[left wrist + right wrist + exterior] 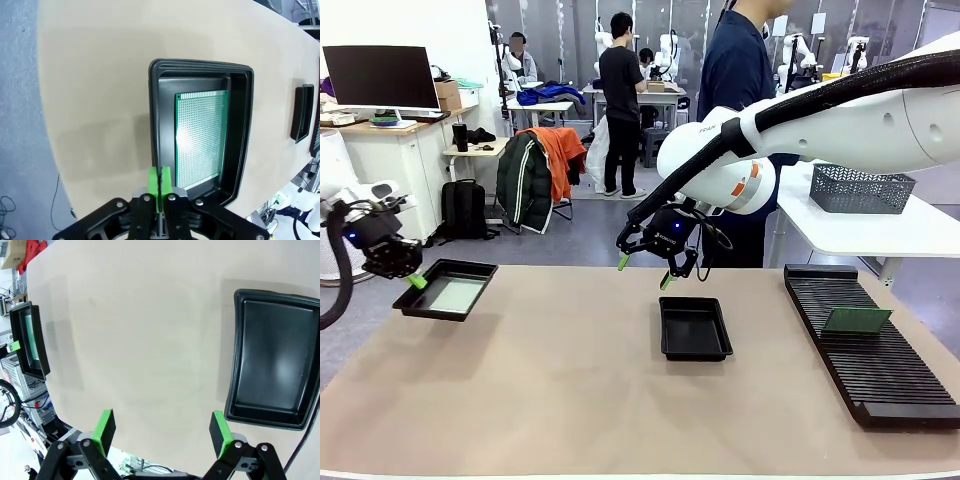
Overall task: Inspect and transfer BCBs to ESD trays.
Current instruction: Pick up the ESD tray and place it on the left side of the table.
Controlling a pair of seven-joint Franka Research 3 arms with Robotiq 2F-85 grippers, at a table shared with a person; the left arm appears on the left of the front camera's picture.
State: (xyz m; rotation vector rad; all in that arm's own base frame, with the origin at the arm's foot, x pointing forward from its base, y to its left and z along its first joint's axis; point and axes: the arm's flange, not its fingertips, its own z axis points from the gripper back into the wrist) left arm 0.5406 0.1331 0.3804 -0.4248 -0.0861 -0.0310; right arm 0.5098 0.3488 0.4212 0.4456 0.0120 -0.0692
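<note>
two green pads [153, 182] of the left hand [415, 281] are closed on a tray rim that runs in between them. they sit at the near rim of the first tray [470, 267]. straight ahead of these fingertips a pale-green board [200, 137] lies flat on the tray floor, close to the wall on one side with a strip of black floor on the other. the tan tabletop [560, 390] runs bare from that tray toward the second tray [694, 330], well off to the hand's side. the right hand [643, 271] hangs above the tabletop with its fingers spread wide and nothing between them. under the gap between them is plain tabletop, and the second tray lies just outside one fingertip, below the hand, its black floor bare. farther out on that same side is a long ribbed black rack [880, 380] with a second board [857, 320] standing upright in its slots. beyond the hand a person [740, 70] in dark clothes stands at the far edge, partly hidden by the white arm. a grey wire basket [860, 188] sits on a white side table behind the rack.
</note>
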